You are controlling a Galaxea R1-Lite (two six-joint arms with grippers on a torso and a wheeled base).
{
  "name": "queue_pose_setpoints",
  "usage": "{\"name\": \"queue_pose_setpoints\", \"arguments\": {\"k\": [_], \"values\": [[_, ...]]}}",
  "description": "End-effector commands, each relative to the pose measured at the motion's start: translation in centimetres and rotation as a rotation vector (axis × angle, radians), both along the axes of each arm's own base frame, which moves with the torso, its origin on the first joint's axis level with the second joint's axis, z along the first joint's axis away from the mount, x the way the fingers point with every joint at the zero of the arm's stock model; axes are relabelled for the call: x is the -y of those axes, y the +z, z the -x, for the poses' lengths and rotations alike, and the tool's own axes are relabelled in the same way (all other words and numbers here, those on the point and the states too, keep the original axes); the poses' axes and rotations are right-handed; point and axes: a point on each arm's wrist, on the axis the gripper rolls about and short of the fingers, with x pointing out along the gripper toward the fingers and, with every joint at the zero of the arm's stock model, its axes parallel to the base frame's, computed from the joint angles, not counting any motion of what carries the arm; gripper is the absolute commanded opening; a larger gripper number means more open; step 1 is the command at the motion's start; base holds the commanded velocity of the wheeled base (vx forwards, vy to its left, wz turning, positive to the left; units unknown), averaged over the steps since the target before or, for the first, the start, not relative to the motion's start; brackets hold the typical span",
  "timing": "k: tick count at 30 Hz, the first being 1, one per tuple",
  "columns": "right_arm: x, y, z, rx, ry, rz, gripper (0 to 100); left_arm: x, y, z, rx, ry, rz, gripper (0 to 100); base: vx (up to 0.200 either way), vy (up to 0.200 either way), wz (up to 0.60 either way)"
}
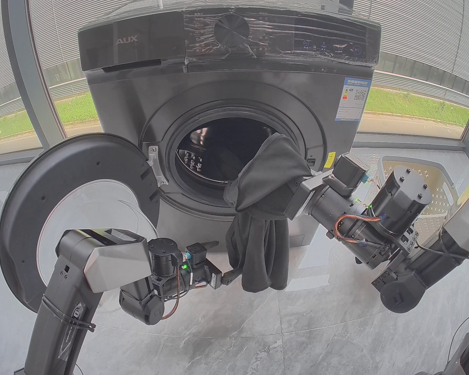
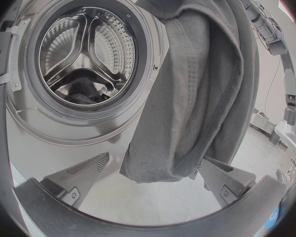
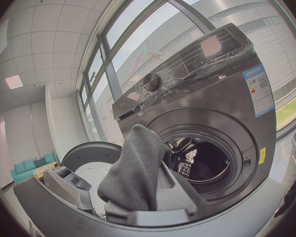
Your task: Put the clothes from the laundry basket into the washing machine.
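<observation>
Evidently the dark garment (image 1: 260, 246), clenched in my right tool (image 3: 156, 214), hangs soft, light and limp, so I judge my spread left tool (image 1: 230, 276) should pinch its dangling hem.

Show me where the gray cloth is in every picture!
Head view: gray cloth hangs mid-picture, over the drum opening's lower right edge.
Left wrist view: it hangs close up, beside the drum opening.
Right wrist view: bunched close up, before the drum opening.
Shared landmark: the round drum opening.
</observation>
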Motion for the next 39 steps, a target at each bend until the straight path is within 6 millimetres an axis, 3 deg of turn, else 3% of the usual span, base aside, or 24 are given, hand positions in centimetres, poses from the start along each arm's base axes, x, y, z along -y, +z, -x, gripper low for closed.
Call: {"name": "queue_pose_setpoints", "arguments": {"k": [1, 9, 10, 22, 23, 27, 31, 34, 36, 39], "values": [[-0.3, -0.1, 0.2, -0.003, 0.010, 0.002, 0, 0.3, -0.5, -0.4, 0.005, -0.002, 0.004, 100, 0.000, 0.000, 0.00], [-0.3, -0.2, 0.2, -0.006, 0.009, 0.003, 0, 0.7, -0.8, -1.2, 0.030, 0.010, 0.016, 100, 0.000, 0.000, 0.00], [-0.3, -0.2, 0.2, -0.008, 0.009, 0.004, 0, 0.7, -1.0, -1.2, 0.032, 0.013, 0.012, 0, 0.000, 0.000, 0.00], [-0.2, -0.5, 0.2, -0.016, 0.011, 0.008, 0, 0.5, 0.3, -1.8, 0.065, 0.032, 0.031, 0, 0.000, 0.000, 0.00], [0.0, -0.5, 0.1, -0.018, 0.006, 0.008, 0, 0.3, 1.9, -1.8, 0.089, 0.038, 0.043, 0, 0.000, 0.000, 0.00], [0.7, -1.0, -0.3, -0.035, -0.014, 0.019, 0, -1.0, 5.1, -1.6, 0.124, 0.067, 0.060, 0, 0.000, 0.000, 0.00], [2.0, -2.5, -1.2, -0.080, -0.058, 0.049, 0, -2.9, 9.7, 0.2, 0.161, 0.093, 0.075, 0, 0.000, 0.000, 0.00], [2.3, -3.1, -1.1, -0.099, -0.065, 0.067, 0, -3.5, 11.2, 1.1, 0.172, 0.099, 0.080, 0, 0.000, 0.000, 0.00], [3.2, -3.2, -1.4, -0.106, -0.092, 0.074, 0, -4.1, 13.7, 2.8, 0.197, 0.101, 0.091, 0, 0.000, 0.000, 0.00], [3.6, -3.1, -1.3, -0.110, -0.097, 0.069, 0, -4.7, 15.4, 4.3, 0.215, 0.101, 0.099, 0, 0.000, 0.000, 0.00]]}}
